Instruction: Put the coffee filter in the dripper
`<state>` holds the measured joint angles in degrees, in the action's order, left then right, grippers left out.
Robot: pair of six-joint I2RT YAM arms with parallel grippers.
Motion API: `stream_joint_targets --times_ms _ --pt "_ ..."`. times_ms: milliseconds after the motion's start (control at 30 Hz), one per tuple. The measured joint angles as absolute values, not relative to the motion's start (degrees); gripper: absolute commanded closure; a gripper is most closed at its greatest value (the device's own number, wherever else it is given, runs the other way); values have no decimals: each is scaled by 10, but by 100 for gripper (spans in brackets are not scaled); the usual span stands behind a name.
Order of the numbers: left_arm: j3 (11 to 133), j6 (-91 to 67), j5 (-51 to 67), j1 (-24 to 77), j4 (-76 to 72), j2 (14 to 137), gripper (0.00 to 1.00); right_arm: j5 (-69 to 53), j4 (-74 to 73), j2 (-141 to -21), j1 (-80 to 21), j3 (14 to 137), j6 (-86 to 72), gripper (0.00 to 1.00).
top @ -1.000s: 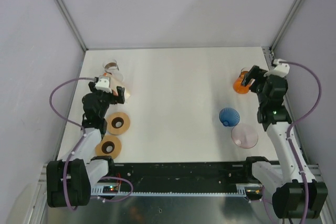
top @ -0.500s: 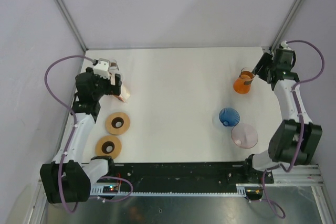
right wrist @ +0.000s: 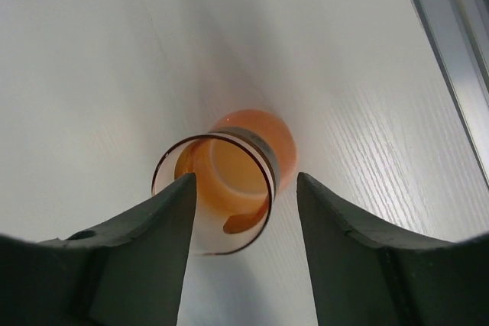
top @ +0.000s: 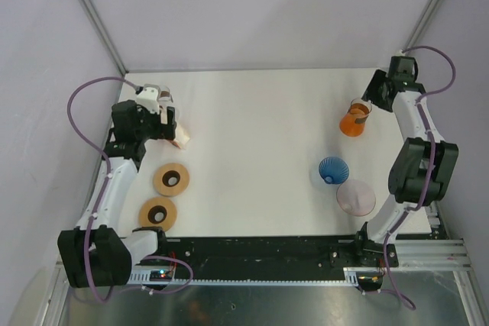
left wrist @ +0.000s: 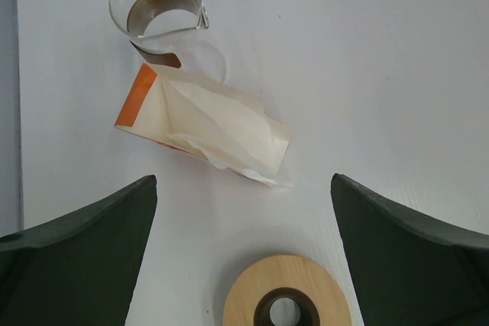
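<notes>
Finds the left gripper (left wrist: pixel 243 182) spread to its widest and gripping nothing, hovering over the coffee filter (left wrist: pixel 205 124). Shows that filter as a cream paper packet with an orange edge, lying flat on the white table (top: pixel 260 127) at the far left, just beside a clear glass carafe (left wrist: pixel 158 7). Places a wooden ring (top: pixel 171 179) nearer the arm bases, apart from the filter, and a 2nd wooden ring (top: pixel 157 211) nearer still. Finds the right gripper (right wrist: pixel 244 181) at the far right corner, jaws partly apart on either side of an orange glass carafe (right wrist: pixel 246 143) that stands on the table. Hides part of the glass rim behind 1 finger and leaves a clear gap at the other, so cannot tell whether anything touches. Puts the blue dripper (top: pixel 333 169) on the right half of the table, well apart from the filter. Sets a pink dripper (top: pixel 356 198) just beside the blue 1, toward the bases.
</notes>
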<state>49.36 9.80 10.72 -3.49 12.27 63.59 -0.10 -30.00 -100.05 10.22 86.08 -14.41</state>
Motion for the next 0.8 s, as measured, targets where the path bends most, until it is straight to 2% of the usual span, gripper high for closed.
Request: stream_joint_targets --times_ms 200,433,467,800 --pt "495 95 102 -35 135 646 0 40 -327 -1049 72 890 -128 54" --pt "497 94 103 -35 141 651 0 83 -352 -1061 53 890 -109 95" --pt "497 94 105 -35 143 653 0 87 -353 -1061 51 890 -108 97" --pt "504 92 130 -35 162 656 0 94 -362 -1061 -12 896 -94 100"
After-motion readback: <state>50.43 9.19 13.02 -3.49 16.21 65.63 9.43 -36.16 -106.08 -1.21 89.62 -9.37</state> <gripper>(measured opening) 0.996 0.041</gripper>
